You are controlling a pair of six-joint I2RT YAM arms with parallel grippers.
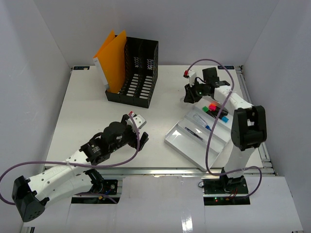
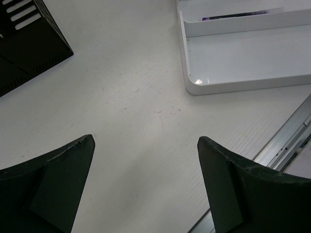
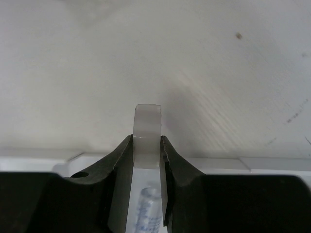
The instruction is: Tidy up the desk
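Observation:
The desk (image 1: 87,111) is a white tabletop with a metal rail (image 1: 160,170) along its near edge. My right gripper (image 1: 190,94) is at the far right, just beyond the tray's far end. In the right wrist view it (image 3: 146,141) is shut on a translucent roll of clear tape (image 3: 146,126), held edge-on above the desk (image 3: 97,58). My left gripper (image 1: 141,136) is open and empty well above the desk's front middle. In the left wrist view its fingers (image 2: 146,140) stand wide apart over bare desk (image 2: 136,97).
A white compartmented tray (image 1: 177,142) lies front right, holding pens (image 1: 193,133) and small red, green and blue items (image 1: 214,109); its corner shows in the left wrist view (image 2: 194,87). A black mesh file holder (image 1: 141,73) with orange folders (image 1: 112,58) stands at the back.

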